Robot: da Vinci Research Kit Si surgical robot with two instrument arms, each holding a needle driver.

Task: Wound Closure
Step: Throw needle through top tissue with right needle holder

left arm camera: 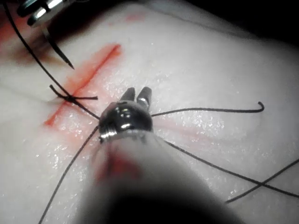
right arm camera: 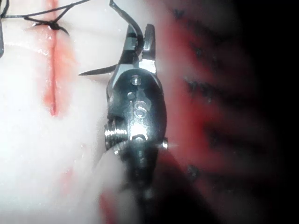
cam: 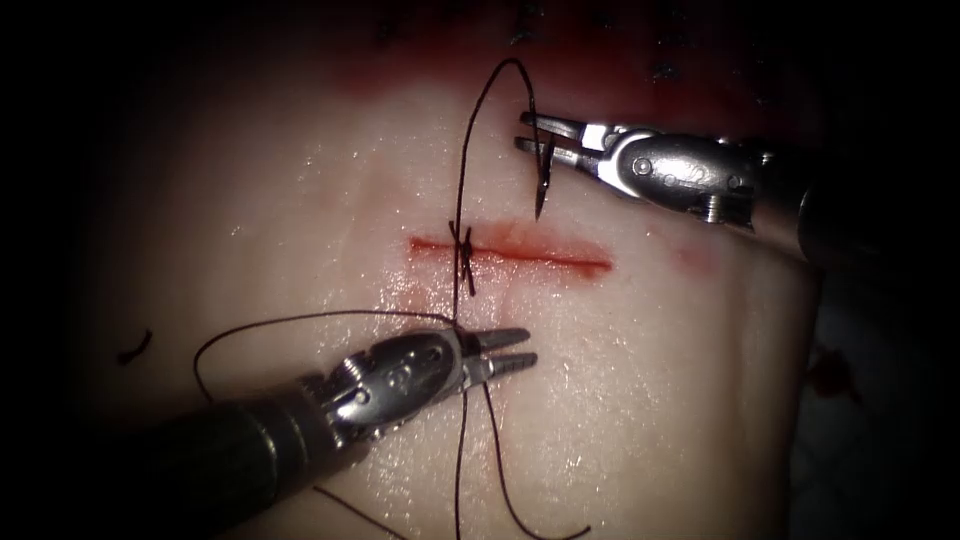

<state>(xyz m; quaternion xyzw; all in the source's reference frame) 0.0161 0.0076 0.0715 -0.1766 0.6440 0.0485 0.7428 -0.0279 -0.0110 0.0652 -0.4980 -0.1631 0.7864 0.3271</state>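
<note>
On the tissue (cam: 300, 200), one knot sits on the cut (cam: 510, 255). My right tool (cam: 535, 135) grips the needle (cam: 543, 180) mid-curve — point hanging free beneath its jaws. My left tool (cam: 515, 350) is slightly parted, empty, thread (cam: 465, 180) beside it. Next stitch, I judge — re-aim first.

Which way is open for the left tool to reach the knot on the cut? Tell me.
Probably yes: the left tool, jaws slightly open and empty, lies just below the knot; only thread lies between. The right tool holds the needle clear.

Curved needle (cam: 543, 170) held clear of tissue (cam: 640, 400), above the cut (cam: 510, 252), tip pointing down at it. Thread (cam: 466, 160) runs from needle's rear in an arc down past a knot (cam: 461, 240) w/ short tails at cut's left end.
</note>
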